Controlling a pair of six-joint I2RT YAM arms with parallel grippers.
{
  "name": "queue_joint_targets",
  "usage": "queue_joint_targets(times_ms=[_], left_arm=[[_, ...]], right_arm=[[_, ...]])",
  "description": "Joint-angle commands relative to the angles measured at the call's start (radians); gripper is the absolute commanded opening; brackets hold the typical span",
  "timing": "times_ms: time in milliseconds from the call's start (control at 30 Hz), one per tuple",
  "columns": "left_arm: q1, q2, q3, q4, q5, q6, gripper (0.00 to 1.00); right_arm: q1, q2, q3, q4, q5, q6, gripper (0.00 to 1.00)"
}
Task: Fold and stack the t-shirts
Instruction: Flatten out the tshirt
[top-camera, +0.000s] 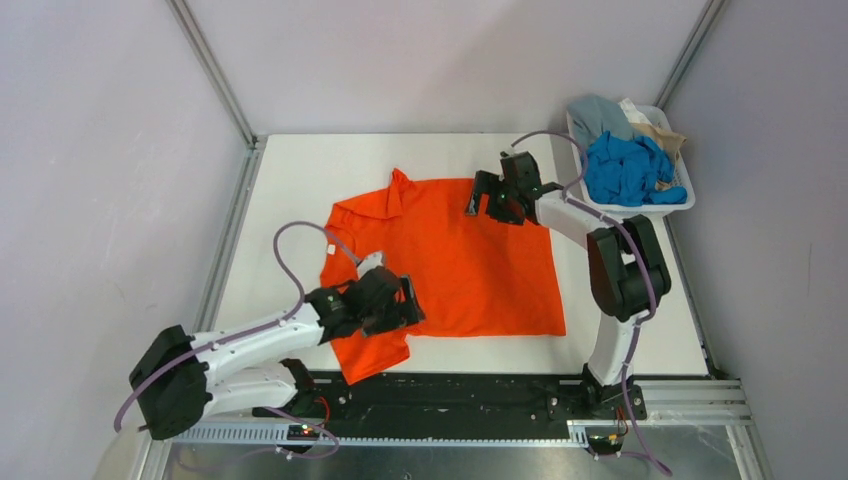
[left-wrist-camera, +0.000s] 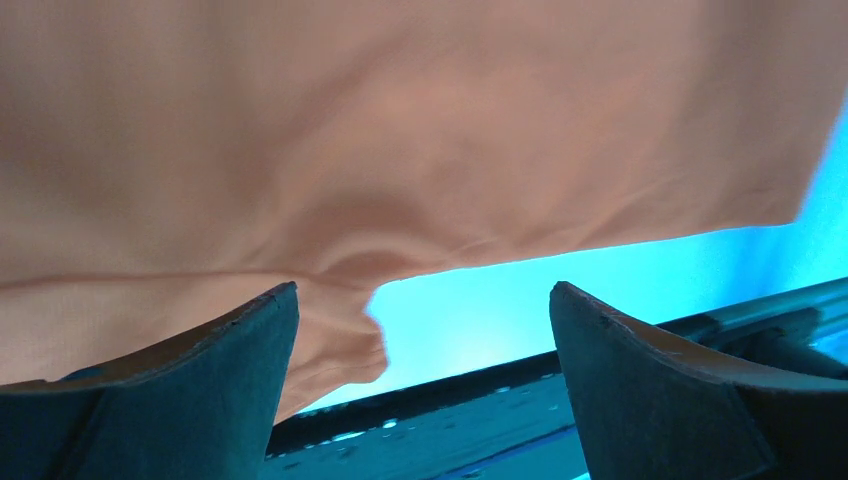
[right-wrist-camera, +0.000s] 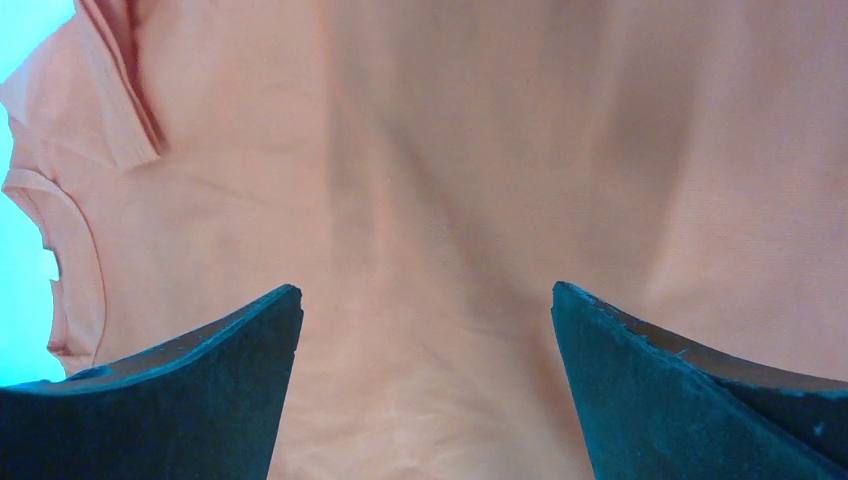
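Note:
The orange t-shirt (top-camera: 450, 260) lies spread on the white table (top-camera: 300, 180), its collar to the left. My left gripper (top-camera: 408, 303) is open over the shirt's near left part, by the lower sleeve; in the left wrist view the cloth (left-wrist-camera: 400, 130) fills the top and its hem edge runs between the jaws. My right gripper (top-camera: 480, 195) is open above the shirt's far edge; the right wrist view shows only orange cloth (right-wrist-camera: 480, 180) between the jaws. Blue (top-camera: 625, 168), grey-blue (top-camera: 598, 115) and beige (top-camera: 660, 130) shirts lie in the basket.
The white plastic basket (top-camera: 680, 196) stands at the table's far right corner. Metal frame posts rise at the back corners. A black rail (top-camera: 480, 390) runs along the near edge by the arm bases.

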Motion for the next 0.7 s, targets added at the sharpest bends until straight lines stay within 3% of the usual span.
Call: queue_joint_targets(times_ms=[0,133,267,433,667], left_arm=[[0.047,0.015,0.243,-0.088,-0.165,0.179,1.0],[0.261,0.16,0.434,-0.111,-0.179,0.348,1.0],[0.416,0.41,0.733,-0.113,-0.132,0.566,0.95],[0.513,0.726,1.018,-0.128,0.015,0.757,0.95],[0.557,1.045,1.292,-0.211,0.006,0.81,0.95]], right_arm=[[0.003,-0.145,0.024,-0.071,0.099,-0.058,0.99],[0.059,-0.272,-0.144,-0.095,0.124,-0.026,0.99],[0.111,-0.367,-0.35,-0.043,0.107,0.064,1.0],[0.137,-0.398,-0.489,0.006,0.092,0.12,0.99],[0.145,-0.343,-0.539,0.031,0.098,0.138,0.99]])
